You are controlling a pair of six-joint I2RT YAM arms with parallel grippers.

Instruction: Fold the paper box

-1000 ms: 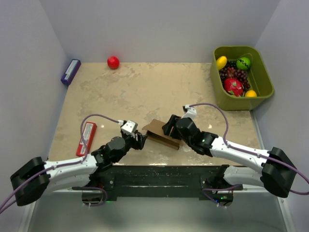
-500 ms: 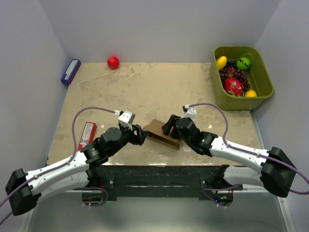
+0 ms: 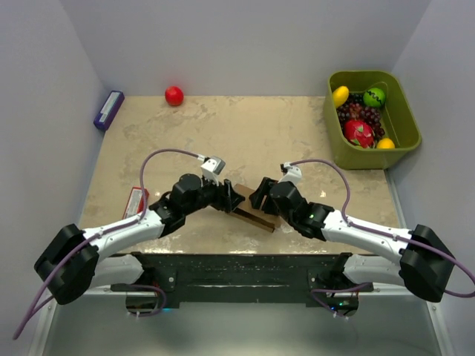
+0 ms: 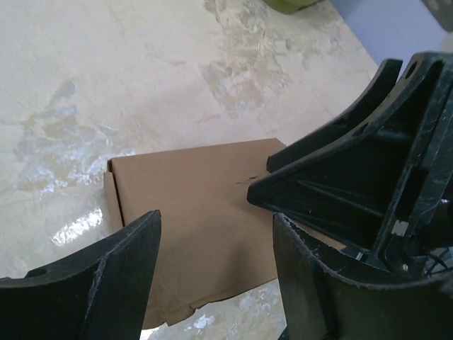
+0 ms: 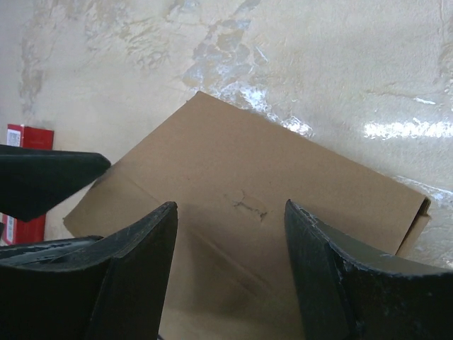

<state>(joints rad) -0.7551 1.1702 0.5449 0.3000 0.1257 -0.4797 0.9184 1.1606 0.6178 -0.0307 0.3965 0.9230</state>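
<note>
The paper box (image 3: 251,211) is plain brown cardboard, standing folded up on the table near the front edge, between my two grippers. My left gripper (image 3: 227,197) is open and hovers over the box's left end; in the left wrist view the cardboard (image 4: 191,205) lies under and between the spread fingers of the left gripper (image 4: 216,237). My right gripper (image 3: 260,197) is open over the box's right part; the right wrist view shows the cardboard (image 5: 248,170) beneath the right gripper (image 5: 230,216). The two grippers nearly meet over the box. Neither grips it.
A flat red box (image 3: 135,202) lies at the left front, under the left arm's cable. A small purple box (image 3: 108,110) and a red ball (image 3: 174,95) are at the far left. A green bin (image 3: 407,111) of fruit stands at the far right.
My left arm has swung right and forward, bringing its gripper from beside the box's left edge to over it. The right arm and the box have hardly moved.
</note>
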